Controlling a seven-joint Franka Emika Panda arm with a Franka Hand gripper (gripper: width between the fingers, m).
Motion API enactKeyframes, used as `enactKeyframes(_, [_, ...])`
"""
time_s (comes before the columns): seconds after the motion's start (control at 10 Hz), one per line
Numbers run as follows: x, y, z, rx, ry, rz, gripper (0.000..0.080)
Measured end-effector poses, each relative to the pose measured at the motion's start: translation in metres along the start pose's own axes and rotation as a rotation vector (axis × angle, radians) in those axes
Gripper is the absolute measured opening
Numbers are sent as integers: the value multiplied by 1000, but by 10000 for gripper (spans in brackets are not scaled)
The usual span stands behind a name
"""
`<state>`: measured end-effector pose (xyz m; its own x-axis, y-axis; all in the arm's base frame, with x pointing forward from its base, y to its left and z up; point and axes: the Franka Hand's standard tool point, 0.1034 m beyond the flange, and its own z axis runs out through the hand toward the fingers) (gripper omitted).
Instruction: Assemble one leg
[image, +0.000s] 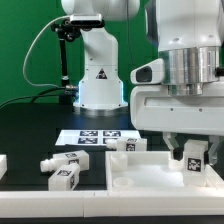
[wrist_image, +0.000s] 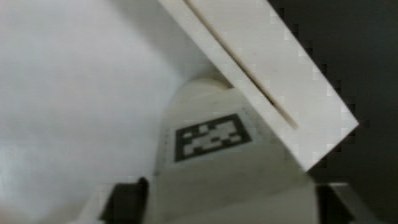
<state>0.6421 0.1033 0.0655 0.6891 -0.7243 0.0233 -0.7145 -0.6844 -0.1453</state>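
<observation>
The gripper (image: 188, 150) is seen closing on the leg (image: 193, 157), upright on the large white panel (image: 150, 175) near its raised rim; more legs (image: 62, 174) lie by the panel, and the marker board (image: 88, 136) lies behind

Marker board (image: 100, 137): thin, white, flat on the black table (image: 30, 125), carrying several square black-and-white tags, its near edge partly hidden. Behind the marker board, well apart, a plain green backdrop (image: 25, 50) filling the rear of the scene. Toward the exterior view's left of the marker board and farther back, a thin black stand (image: 65, 65), upright, with a dark cable (image: 33, 62) looping beside it. Nearer than the marker board, at the exterior view's left edge, a white piece (image: 3, 165) cut off by the frame; kind unclear.
</observation>
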Motion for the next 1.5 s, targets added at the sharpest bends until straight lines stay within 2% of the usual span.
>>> enactKeyframes(0.1, [0,0,0,0,0,61,284])
enactKeyframes(0.3, [0,1,0,-2,-2,221,285])
enactKeyframes(0.5, [-1,2,0,-16,-4,469,285])
enactKeyframes(1.0, [-3,1,1,2,-31,1105,287])
enactKeyframes(1.2, [-3,1,1,2,-23,1216,287])
enactKeyframes(1.4, [-3,2,1,0,-18,1203,288])
enactKeyframes(1.5, [-3,2,1,-1,-18,1201,355])
